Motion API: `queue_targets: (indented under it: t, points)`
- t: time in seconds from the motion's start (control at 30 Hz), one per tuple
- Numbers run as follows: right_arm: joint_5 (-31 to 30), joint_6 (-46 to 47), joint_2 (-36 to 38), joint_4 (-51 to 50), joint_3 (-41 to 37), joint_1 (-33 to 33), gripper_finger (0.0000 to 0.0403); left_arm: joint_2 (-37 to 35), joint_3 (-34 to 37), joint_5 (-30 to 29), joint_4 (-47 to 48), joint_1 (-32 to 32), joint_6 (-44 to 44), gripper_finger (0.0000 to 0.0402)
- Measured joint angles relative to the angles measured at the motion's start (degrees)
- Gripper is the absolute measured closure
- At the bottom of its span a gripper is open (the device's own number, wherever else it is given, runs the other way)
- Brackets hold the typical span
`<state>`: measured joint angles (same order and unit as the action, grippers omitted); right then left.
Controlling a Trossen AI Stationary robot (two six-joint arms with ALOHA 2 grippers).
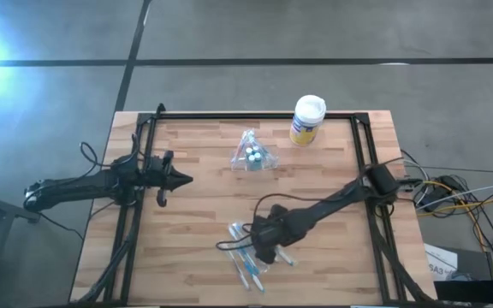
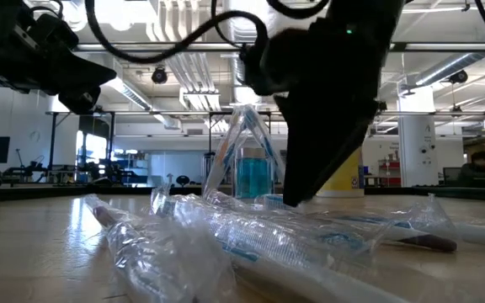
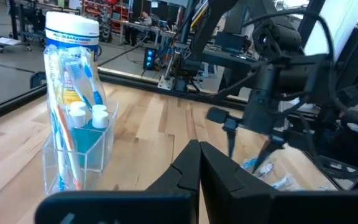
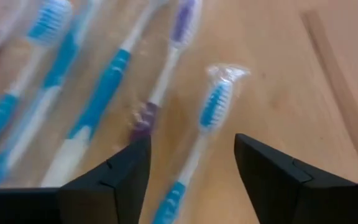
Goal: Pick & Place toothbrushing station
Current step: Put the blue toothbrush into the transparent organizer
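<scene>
A see-through plastic cup [image 1: 253,155] stands upright on the table's far middle, with blue-white toothbrushes and white-capped tubes in it; it also shows in the left wrist view [image 3: 73,134]. Several wrapped toothbrushes [image 1: 248,255] lie flat near the table's front. My right gripper [image 4: 191,165] is open, low over them, its fingers on either side of one blue-white wrapped toothbrush [image 4: 205,127] without touching it. A purple toothbrush [image 4: 166,59] lies beside it. My left gripper [image 3: 199,163] is shut and empty at the table's left [image 1: 178,180], pointing toward the cup.
A yellow canister with a white lid [image 1: 307,120] stands at the far edge, right of the cup. A black frame rail [image 1: 362,150] runs along the table's sides and back. Bare wood lies between the cup and the loose toothbrushes.
</scene>
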<state>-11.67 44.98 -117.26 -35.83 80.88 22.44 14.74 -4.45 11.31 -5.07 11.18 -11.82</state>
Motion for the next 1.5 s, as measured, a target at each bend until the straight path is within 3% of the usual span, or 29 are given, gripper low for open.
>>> queue_targets:
  t: [0.6, 0.73, 1.07, 1.3, 1.5]
  points:
    - [-0.5, 2.6, -0.7, -0.5, -3.5, -0.3, 0.0189, -0.1, 0.0, 1.3, 0.0, 0.0, 0.3, 0.0393]
    - [-0.5, 2.5, -0.6, 0.1, -5.1, -0.6, 0.0226, -0.1, 0.0, 1.3, 0.0, 0.0, 0.3, 0.039]
    - [-0.4, -2.8, 0.8, 0.0, -6.3, -0.9, 0.0383, -0.1, 0.0, 1.4, 0.0, 0.0, -0.1, 0.0395]
    - [-6.9, -8.4, 6.6, 0.8, -7.0, -0.5, 0.0391, -0.1, 0.0, 1.4, 0.0, 0.0, -0.3, 0.0385]
    - [-7.8, -20.8, 16.7, 15.6, -9.8, 0.8, 0.0393, -0.1, 0.0, 1.3, 0.0, 0.0, -0.4, 0.0386]
